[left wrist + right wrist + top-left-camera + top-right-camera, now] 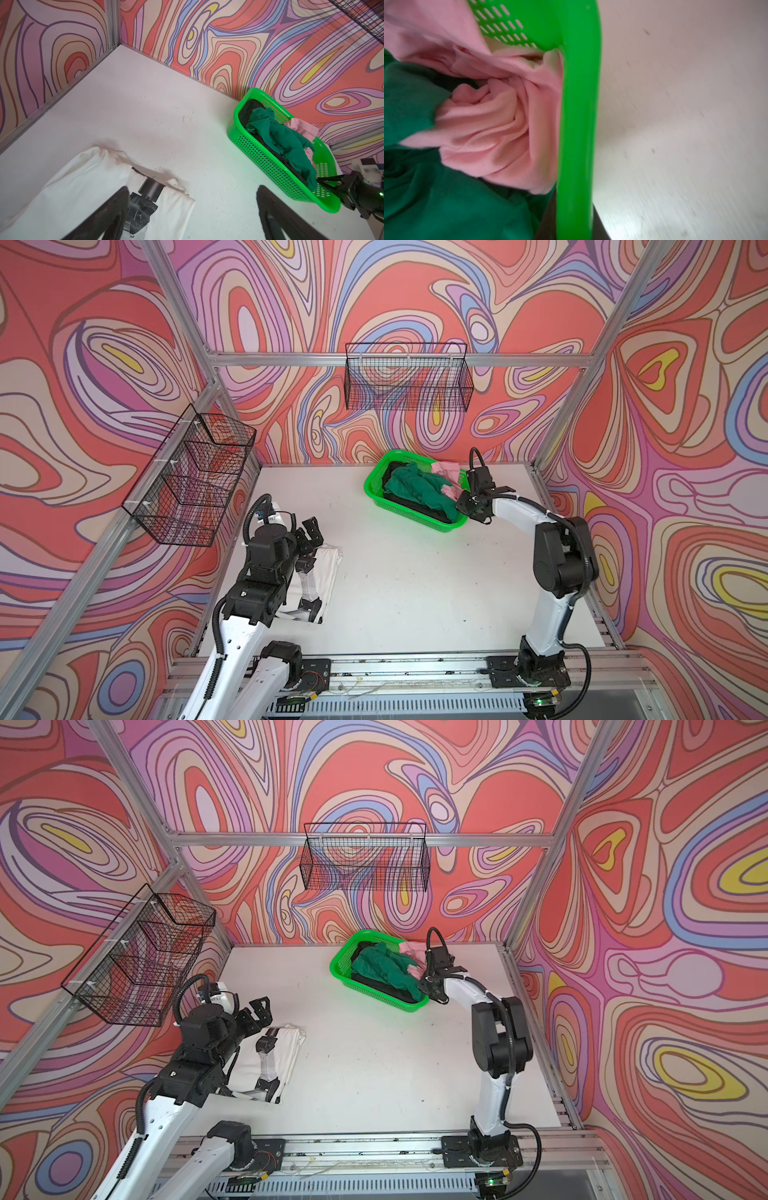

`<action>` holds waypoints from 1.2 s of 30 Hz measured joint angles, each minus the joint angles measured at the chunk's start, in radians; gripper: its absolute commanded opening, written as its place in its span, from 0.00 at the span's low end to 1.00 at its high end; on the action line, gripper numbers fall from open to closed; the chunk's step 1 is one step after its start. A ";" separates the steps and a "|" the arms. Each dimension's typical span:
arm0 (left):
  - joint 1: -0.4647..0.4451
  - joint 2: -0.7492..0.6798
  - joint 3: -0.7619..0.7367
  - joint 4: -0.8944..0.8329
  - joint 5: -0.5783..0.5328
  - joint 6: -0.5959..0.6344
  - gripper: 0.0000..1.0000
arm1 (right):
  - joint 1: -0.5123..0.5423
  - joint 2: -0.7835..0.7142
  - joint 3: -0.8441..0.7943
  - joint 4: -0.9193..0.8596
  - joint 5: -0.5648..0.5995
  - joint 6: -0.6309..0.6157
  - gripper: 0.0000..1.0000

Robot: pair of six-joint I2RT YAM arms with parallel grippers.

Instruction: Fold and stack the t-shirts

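A folded white t-shirt (326,572) (289,1052) (83,182) with black marks lies on the table at the left. My left gripper (309,545) (264,1027) (192,193) hovers over its far end, open and empty. At the back stands a bright green basket (376,485) (338,965) (270,166) (577,124). It holds a dark green t-shirt (415,489) (382,969) (286,137) (425,207), a pale pink one (451,470) (411,948) (303,128) (492,128) and a black one (247,110) underneath. My right gripper (459,506) (424,984) (321,180) (571,218) is shut on the basket's right rim, one finger inside and one outside.
Two black wire baskets hang on the walls, one at the back (409,381) and one on the left (191,481). Aluminium posts frame the table's corners. A metal rail (415,668) carrying both arm bases runs along the front edge.
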 measured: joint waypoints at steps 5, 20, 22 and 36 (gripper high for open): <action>0.000 -0.011 0.000 0.000 0.012 -0.001 0.96 | -0.066 -0.303 -0.290 0.021 -0.013 0.080 0.04; -0.016 -0.025 0.000 0.000 0.061 -0.015 0.96 | -0.169 -1.071 -0.621 -0.348 0.236 0.344 0.06; -0.018 -0.019 0.000 0.000 0.077 -0.015 0.95 | -0.169 -1.099 -0.624 -0.389 0.260 0.383 0.06; -0.025 0.045 0.000 0.000 0.164 -0.014 0.95 | -0.169 -0.916 -0.646 -0.276 0.298 0.650 0.04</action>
